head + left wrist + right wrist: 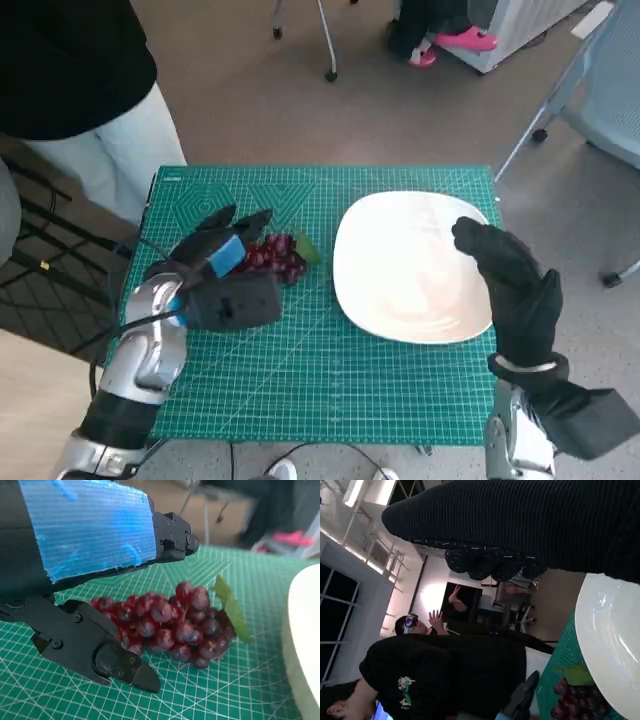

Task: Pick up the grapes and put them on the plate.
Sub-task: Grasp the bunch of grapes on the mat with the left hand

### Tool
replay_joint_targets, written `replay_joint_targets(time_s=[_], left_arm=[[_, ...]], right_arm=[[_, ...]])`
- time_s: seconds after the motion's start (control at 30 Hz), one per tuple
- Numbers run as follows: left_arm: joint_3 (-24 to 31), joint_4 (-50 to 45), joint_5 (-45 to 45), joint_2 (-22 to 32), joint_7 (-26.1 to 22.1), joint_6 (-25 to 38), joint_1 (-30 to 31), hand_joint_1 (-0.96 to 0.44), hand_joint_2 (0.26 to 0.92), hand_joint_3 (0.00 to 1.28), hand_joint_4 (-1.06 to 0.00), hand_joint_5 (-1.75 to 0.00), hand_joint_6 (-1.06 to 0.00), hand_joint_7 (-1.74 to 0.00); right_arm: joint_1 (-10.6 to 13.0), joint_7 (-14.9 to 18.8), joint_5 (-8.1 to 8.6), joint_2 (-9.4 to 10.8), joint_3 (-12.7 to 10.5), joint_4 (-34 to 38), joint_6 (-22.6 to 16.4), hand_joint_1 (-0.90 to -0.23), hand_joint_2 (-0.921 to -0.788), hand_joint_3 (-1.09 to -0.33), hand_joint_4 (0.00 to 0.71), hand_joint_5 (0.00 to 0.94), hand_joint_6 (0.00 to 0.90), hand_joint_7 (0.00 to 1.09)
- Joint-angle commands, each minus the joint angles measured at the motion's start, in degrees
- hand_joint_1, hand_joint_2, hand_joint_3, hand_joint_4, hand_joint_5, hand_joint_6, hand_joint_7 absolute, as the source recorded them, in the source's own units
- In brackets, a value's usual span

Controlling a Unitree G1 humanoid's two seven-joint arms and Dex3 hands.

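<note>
Just one bunch of grapes (279,256) near spread left hand (228,272) fingers, one plate (400,300), right hand (510,285) empty, open

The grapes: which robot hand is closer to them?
Left. The left hand is right at the grapes, its fingers open near the bunch. The right hand is over the right edge of the plate, away from them.

I'm looking into a lab or office room: a green cutting mat (320,380) is covering the tabletop, a wheeled chair (590,90) is standing on the bare floor, and a person wearing a headset (412,622) is gesturing under strip ceiling lights (355,492).
</note>
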Motion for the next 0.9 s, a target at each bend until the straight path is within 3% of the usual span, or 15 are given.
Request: replay_joint_targets(time_s=[0.03, 0.4, 0.9], left_arm=[[-2.11, 3.88, -0.98, 0.21, -1.25, 1.63, -2.81, -0.37, 0.713, 0.00, 0.00, 0.00, -0.17, 0.00], [-6.03, 15.78, -2.69, -1.26, 1.68, 0.33, -8.18, -0.37, 0.715, 0.00, 0.00, 0.00, -0.16, 0.00], [-10.92, 39.35, -4.72, -5.94, 7.36, -4.25, -17.74, -0.37, 0.719, 0.00, 0.00, 0.00, -0.16, 0.00]], right_arm=[[1.57, 0.24, -0.22, -0.14, -0.16, 0.38, 0.24, -0.615, -0.921, -0.893, 0.563, 0.001, 0.198, 0.53], [1.77, -0.05, -0.29, -0.09, -0.30, 0.32, 0.57, -0.614, -0.921, -0.894, 0.562, 0.001, 0.196, 0.53], [2.17, -0.03, -0.10, -0.21, -0.32, -0.32, 1.51, -0.615, -0.921, -0.893, 0.562, 0.000, 0.196, 0.53]])
